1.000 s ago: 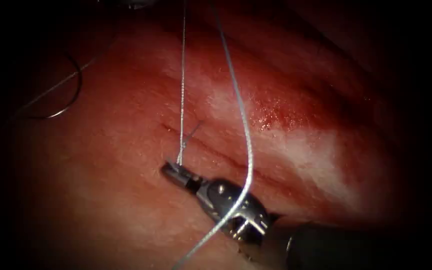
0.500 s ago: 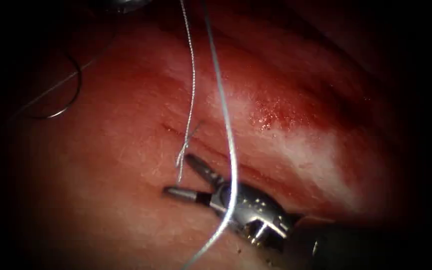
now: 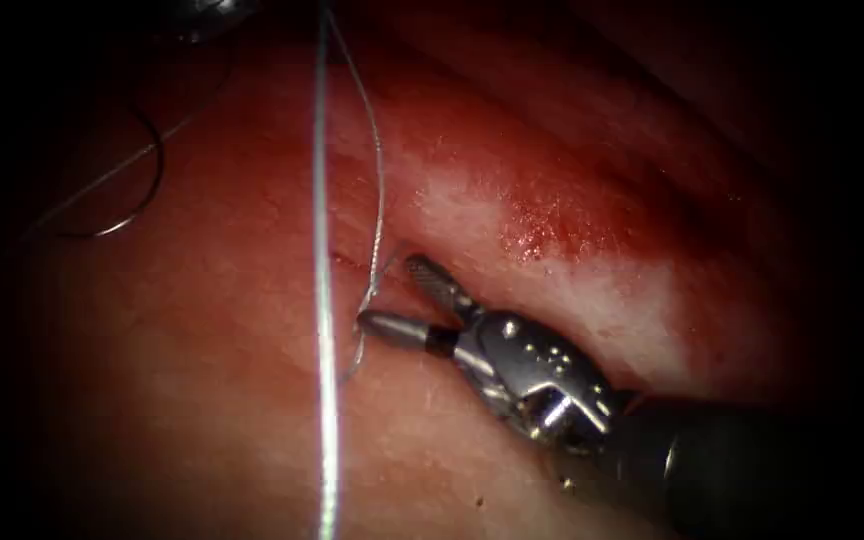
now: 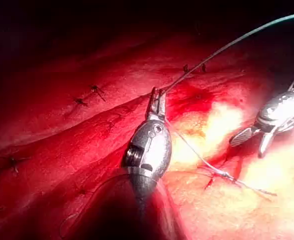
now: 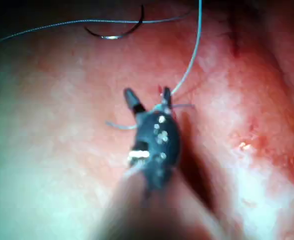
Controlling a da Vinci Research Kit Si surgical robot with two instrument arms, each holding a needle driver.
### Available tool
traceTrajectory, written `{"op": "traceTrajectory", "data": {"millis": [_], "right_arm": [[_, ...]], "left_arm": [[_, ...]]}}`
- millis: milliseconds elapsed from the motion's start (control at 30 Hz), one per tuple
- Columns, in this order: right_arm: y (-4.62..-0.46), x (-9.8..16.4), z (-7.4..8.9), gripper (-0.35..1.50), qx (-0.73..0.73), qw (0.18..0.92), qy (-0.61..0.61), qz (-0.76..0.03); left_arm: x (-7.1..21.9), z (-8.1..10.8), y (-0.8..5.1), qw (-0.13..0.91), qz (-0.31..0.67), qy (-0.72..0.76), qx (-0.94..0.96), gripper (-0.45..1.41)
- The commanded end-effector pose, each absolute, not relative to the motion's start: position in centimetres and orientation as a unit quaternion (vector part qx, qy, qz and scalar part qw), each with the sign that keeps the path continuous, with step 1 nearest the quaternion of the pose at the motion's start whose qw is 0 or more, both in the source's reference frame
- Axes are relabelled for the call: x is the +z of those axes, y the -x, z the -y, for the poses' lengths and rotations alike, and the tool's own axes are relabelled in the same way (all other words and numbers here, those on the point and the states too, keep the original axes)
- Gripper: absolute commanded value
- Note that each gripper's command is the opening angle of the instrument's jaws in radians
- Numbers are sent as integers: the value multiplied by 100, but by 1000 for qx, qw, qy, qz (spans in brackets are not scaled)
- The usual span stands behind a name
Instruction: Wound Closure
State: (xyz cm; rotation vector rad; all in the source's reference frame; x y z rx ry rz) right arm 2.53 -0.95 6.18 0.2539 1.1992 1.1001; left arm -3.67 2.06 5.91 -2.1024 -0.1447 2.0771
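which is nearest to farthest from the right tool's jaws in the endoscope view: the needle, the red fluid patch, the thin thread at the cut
Measured from the right tool, whose jaws stand open and hold nothing:
1. Thin thread, crossing right at the jaw tips, at the cut.
2. Red fluid patch, on the tissue right of the cut, above the tool.
3. Needle, lying free on the tissue far to the left of the cut.

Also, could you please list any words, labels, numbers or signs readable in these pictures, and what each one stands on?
None: no readable text anywhere.
The right tool, jaws open and holding nothing, bears only small round dots, not characters.
The left tool, shut on the thread, carries no marking.
The needle lies free on the tissue, left of the cut.
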Motion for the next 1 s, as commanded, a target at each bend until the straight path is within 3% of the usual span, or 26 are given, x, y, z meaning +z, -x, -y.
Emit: {"op": "traceTrajectory", "data": {"millis": [33,1000], "right_arm": [[-261,639,93,106,489,679,-114,-535],[-320,676,68,118,480,710,-104,-504]], "left_arm": [[585,-201,370,90,50,710,697,-45],[517,-173,379,59,58,712,698,-45]]}}
